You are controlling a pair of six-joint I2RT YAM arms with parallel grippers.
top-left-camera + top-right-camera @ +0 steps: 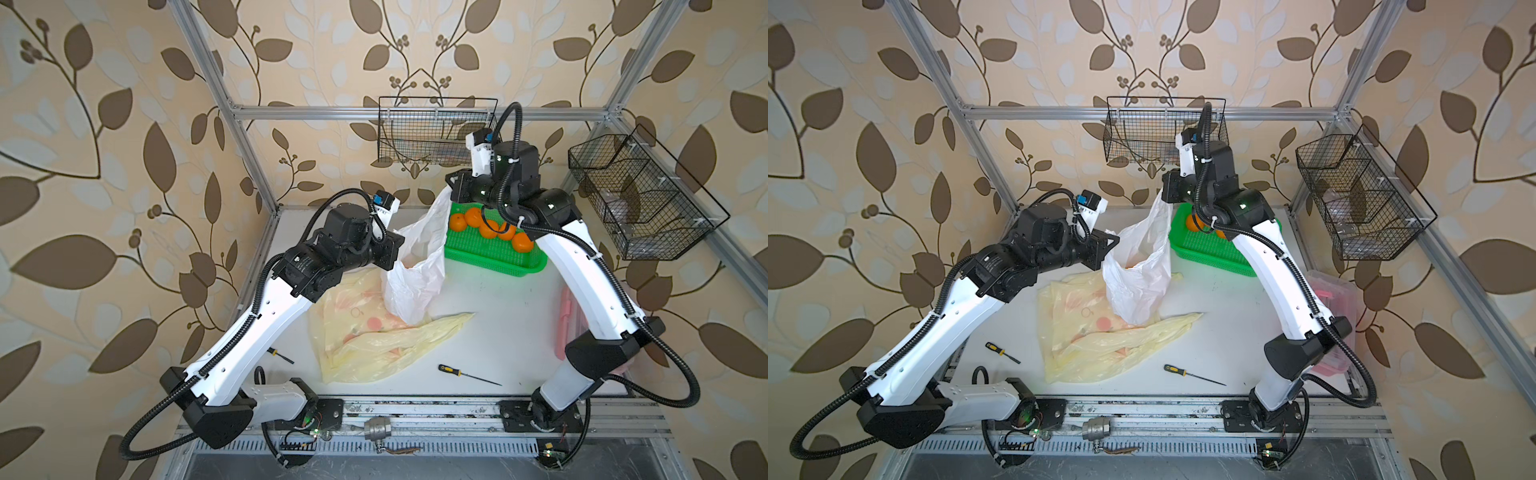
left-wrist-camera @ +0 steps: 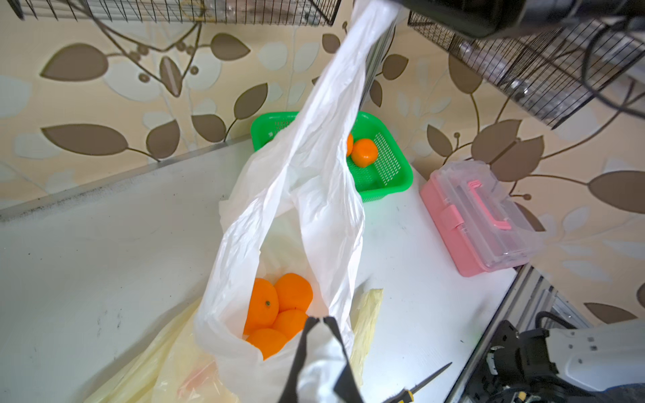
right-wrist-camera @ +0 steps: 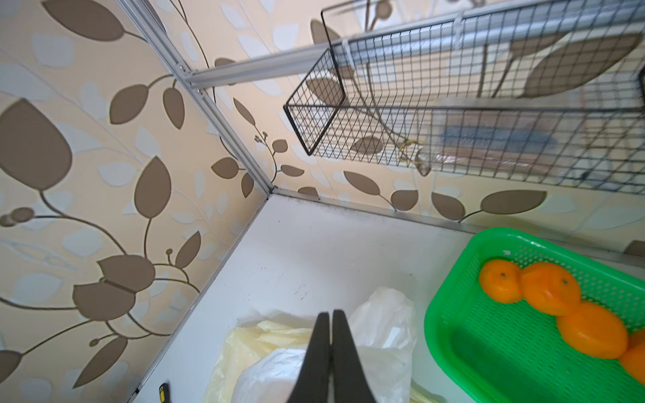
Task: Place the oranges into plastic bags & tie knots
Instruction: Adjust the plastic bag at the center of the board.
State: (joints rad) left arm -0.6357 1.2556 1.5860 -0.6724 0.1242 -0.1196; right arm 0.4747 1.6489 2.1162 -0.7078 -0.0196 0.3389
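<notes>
At the centre of the table, holds the white bag stretched open between both arms. Pinches its far handle, lifted toward 1 o'clock, with the right gripper, fingers pressed flat together on the thin film. Clamps its near side, at 10 o'clock, with the left gripper, closed tight on a fold of the same plastic. Shows four oranges bunched at the bottom of that bag in the left wrist view; reads as the first load in. Leaves about five loose oranges in a row in the green basket, just beside the bag at 1 o'clock. Leaves the yellow bags flat on the table, under the white one and spreading toward 6 o'clock, apparently empty, though hard to tell through the crumpled film. Shows no knot anywhere, with the white bag's two sides held apart, one in each grip. Judging by this, sits early, perhaps a third of the way: one bag filled but untied, fruit to move, two bags to fill, three knots to tie. Seems poised for letting go of the far handle with the right gripper.
</notes>
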